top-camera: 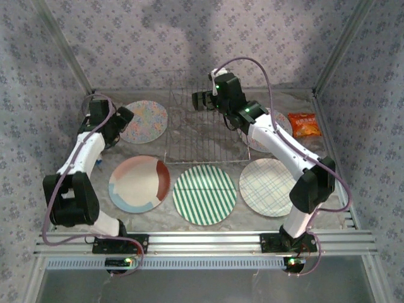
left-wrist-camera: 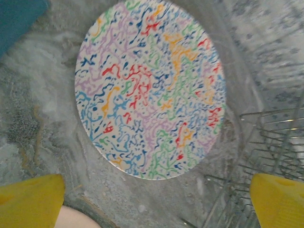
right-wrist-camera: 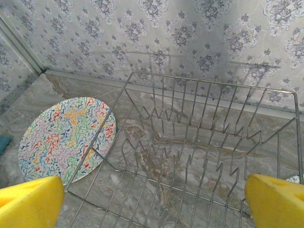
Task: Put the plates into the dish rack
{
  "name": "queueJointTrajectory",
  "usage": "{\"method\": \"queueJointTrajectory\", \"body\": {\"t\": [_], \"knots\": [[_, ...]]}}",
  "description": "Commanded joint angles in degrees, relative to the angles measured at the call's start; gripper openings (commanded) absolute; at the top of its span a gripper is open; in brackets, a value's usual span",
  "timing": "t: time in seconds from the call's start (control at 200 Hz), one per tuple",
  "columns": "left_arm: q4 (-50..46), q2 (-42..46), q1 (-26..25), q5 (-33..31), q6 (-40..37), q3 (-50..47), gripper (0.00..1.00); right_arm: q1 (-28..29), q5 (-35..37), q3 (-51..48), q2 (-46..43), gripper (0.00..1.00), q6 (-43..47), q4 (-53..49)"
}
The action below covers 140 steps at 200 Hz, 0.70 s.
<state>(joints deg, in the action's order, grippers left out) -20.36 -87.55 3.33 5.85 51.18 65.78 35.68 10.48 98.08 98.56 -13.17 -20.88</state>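
Observation:
The empty wire dish rack [top-camera: 205, 129] [right-wrist-camera: 199, 142] stands at the table's back centre. One floral plate [top-camera: 144, 121] [left-wrist-camera: 149, 88] [right-wrist-camera: 66, 137] lies flat to its left. My left gripper [top-camera: 123, 118] [left-wrist-camera: 156, 204] hovers open at that plate's left edge, with yellow fingertips [left-wrist-camera: 28, 199] spread wide. Over the rack's back edge my right gripper [top-camera: 202, 100] [right-wrist-camera: 156, 199] hangs open and holds nothing. The second floral plate [top-camera: 283, 121] is mostly hidden under the right arm. In the front row lie the cream, rust-red and blue plate [top-camera: 139, 183], the green striped plate [top-camera: 204, 194] and the plaid plate [top-camera: 268, 187].
An orange snack packet [top-camera: 304, 124] lies at the back right by the wall. A teal-blue object [left-wrist-camera: 19, 16] sits left of the floral plate. Patterned walls close the table in on three sides.

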Motion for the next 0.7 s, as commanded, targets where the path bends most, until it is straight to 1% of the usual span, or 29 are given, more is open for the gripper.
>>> {"method": "queueJointTrajectory", "body": {"t": [0.0,0.125,0.22,0.405,0.485,0.54,0.695], "knots": [[2.12,-3.2,0.61,3.7,1.78,0.55,0.99,-0.59,-1.79,-0.32,-1.05,1.0,-1.2,-1.08],[0.6,-6.1,0.56,3.15,3.01,1.78,0.99,-2.16,-2.5,-3.14,-1.87,1.0,-2.34,-1.43],[2.28,-7.11,0.61,2.76,3.71,1.29,0.99,-3.74,-3.92,-5.43,-2.64,0.99,-4.53,-1.22],[5.59,-11.54,0.58,6.69,5.87,2.07,0.99,-5.35,-5.67,-7.99,-3.58,1.0,-6.25,-0.71],[6.52,-13.17,0.54,7.28,7.0,2.08,0.99,-5.75,-6.03,-8.08,-3.75,1.0,-6.31,-1.11],[7.17,-13.76,0.56,7.02,7.52,1.85,0.99,-6.13,-6.37,-8.17,-3.94,1.0,-6.5,-1.1],[7.0,-14.62,0.04,3.39,8.22,1.72,0.99,-6.92,-8.01,-9.05,-4.23,1.0,-7.21,0.38]]}}
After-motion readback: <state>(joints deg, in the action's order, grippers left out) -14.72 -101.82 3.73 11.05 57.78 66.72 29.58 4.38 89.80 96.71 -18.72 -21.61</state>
